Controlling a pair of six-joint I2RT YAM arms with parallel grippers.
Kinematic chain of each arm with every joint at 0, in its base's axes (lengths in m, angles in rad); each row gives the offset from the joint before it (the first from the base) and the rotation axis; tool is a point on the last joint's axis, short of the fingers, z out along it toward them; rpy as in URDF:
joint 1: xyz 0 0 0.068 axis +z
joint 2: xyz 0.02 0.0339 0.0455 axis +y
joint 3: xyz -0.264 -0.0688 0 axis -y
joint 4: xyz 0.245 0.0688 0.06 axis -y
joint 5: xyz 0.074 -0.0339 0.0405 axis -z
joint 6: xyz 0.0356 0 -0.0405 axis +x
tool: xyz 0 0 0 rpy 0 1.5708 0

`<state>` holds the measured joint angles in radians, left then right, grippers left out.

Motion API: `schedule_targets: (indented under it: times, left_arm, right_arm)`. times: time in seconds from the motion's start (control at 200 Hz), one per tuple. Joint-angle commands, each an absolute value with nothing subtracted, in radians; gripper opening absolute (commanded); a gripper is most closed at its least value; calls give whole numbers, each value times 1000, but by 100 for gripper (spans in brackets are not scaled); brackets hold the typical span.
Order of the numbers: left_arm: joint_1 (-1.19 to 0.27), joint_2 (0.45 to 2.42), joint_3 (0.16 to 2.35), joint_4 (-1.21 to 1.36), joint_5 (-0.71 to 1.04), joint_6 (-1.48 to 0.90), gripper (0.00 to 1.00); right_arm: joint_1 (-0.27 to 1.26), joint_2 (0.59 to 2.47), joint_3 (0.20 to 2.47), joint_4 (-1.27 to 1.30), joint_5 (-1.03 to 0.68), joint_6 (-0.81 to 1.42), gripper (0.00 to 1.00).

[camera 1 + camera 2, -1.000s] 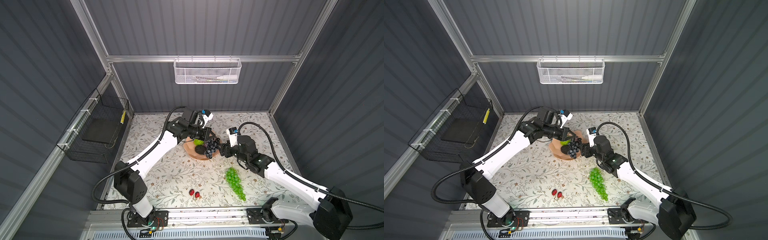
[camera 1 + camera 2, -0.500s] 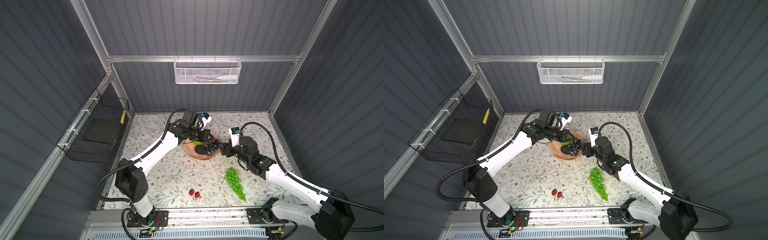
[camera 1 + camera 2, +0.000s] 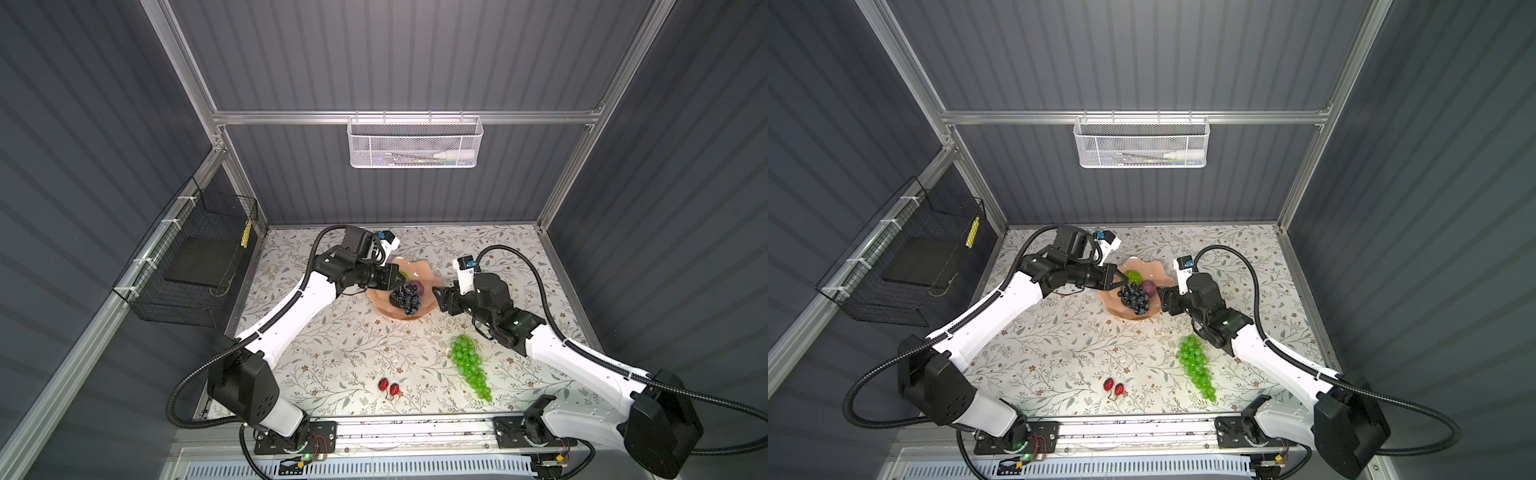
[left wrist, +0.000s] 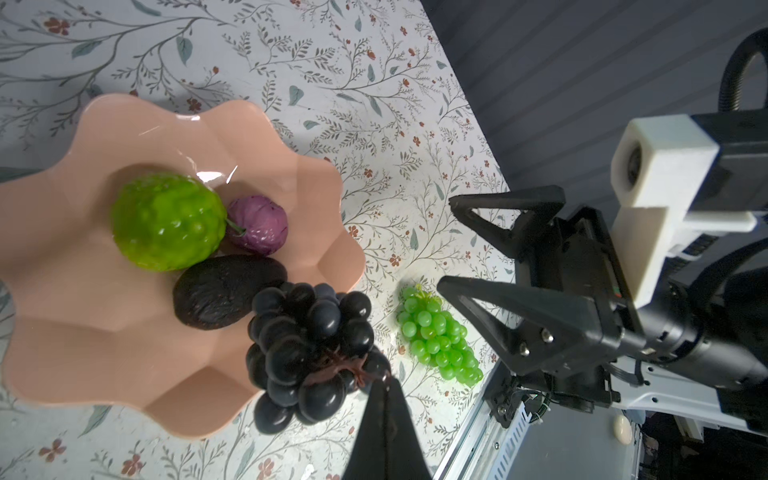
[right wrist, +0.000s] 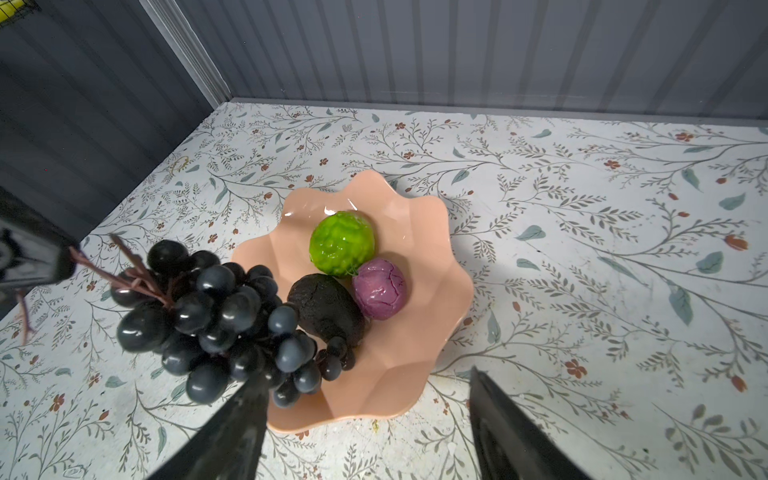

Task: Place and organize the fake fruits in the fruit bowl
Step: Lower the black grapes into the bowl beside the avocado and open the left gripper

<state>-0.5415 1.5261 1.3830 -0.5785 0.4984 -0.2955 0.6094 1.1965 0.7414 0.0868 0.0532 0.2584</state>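
Got the blue-black plastic grape bunch [image 4: 307,345] hanging over the rim of the peach-pink scalloped bowl [image 4: 75,257]
My left hand [image 4: 381,381] pinches its stem; I'd centre it before releasing; right hand [image 4: 446,243] wide, empty.

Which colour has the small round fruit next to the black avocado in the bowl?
Purple; the small round fruit shows best in the right wrist view.

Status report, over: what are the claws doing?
Left gripper shut on dark grape bunch stem, over fruit bowl edge. Right gripper open, empty. Nothing in the way.
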Motion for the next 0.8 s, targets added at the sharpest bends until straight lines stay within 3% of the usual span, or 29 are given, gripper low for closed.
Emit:
schedule_targets:
  times: [0.0,0.36,0.795]
  left_arm:
    - [-524,1501,1345,-597,502,-273,0]
    - [-448,1474,1252,-561,505,-273,0]
    - [-374,1615,1296,-487,511,-269,0]
  right_arm:
    - [610,1215,747,107,25,257,76]
    - [613,1405,847,89,-121,261,75]
    - [625,1559,907,132,-221,261,73]
